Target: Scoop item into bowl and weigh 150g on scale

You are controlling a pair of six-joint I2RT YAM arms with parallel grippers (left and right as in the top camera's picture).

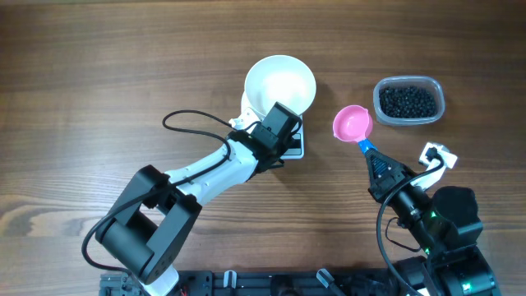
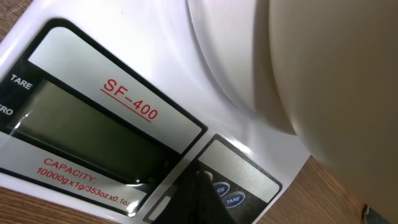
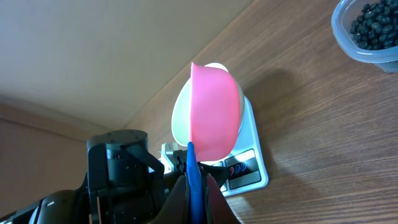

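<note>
Hard to read from overhead: small white square kitchen scale (image 1: 296, 150), little more than a corner showing under the round white smooth bowl (image 1: 279, 82) and the left hand (image 2: 198, 186). Closer in, through the left wrist view: grey display (image 2: 81, 118) cut off at the left edge, no digits legible, red "SF-400" lettering clear, two round blue buttons (image 2: 234, 200) partly masked by the dark fingertips (image 2: 200, 208). Left hand closed, gripping nothing, tips down at the scale's face right beside those buttons; actual contact with a button impossible to tell. Bowl seated on the scale, at 12 o'clock from that hand, just beside it, inside showing bare white.

Over to the right hand (image 1: 376, 163): clamped tight on the blue handle (image 1: 367, 149) of the small pink scoop (image 1: 352, 123), cup end out at 11 o'clock, only pink inside. Next, tiny round black beads (image 1: 407, 101) heaped in the clear rounded-rectangular plastic tub (image 1: 442, 103) on the wooden surface (image 1: 99, 74), at 1 o'clock from the right hand, apart from the scoop, at 3 o'clock from the white bowl. In the right wrist view, tub cut off by the top-right corner, white bowl mostly hidden behind the scoop.
</note>
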